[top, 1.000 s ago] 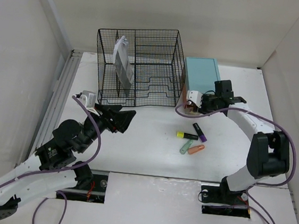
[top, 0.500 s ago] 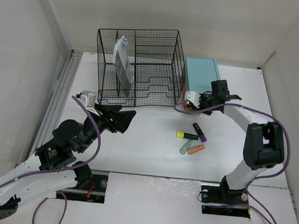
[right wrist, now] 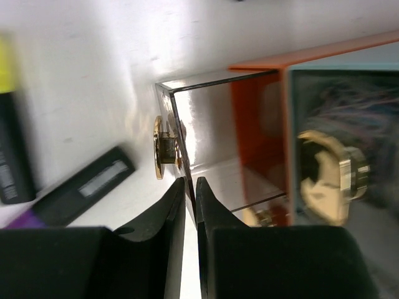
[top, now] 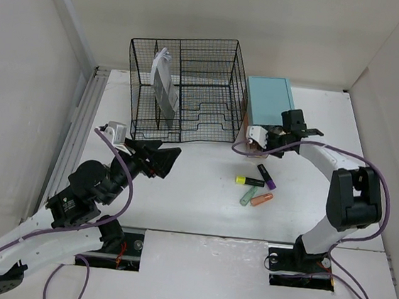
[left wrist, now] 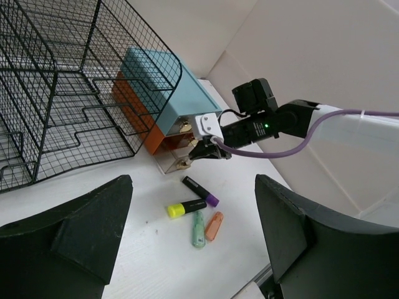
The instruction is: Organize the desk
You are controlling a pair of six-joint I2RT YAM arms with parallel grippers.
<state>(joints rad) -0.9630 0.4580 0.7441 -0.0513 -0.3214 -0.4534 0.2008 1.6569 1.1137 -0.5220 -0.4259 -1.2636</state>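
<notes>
On the white desk stands a teal drawer box whose lower clear drawer is pulled out a little. My right gripper is shut on the thin clear front wall of that drawer, just beside its gold knob; from above it sits at the box's front. Several highlighters lie loose in front: yellow, purple, green, orange. My left gripper hovers open over the desk's left-middle, nothing between its fingers.
A black wire-mesh organizer stands at the back, left of the drawer box, with a grey-and-white item upright in its left section. A grey rail runs along the left edge. Pale walls enclose the desk.
My right gripper's jaws have come together on the drawer's front wall, and its wrist shifted slightly. The left arm has barely moved.
</notes>
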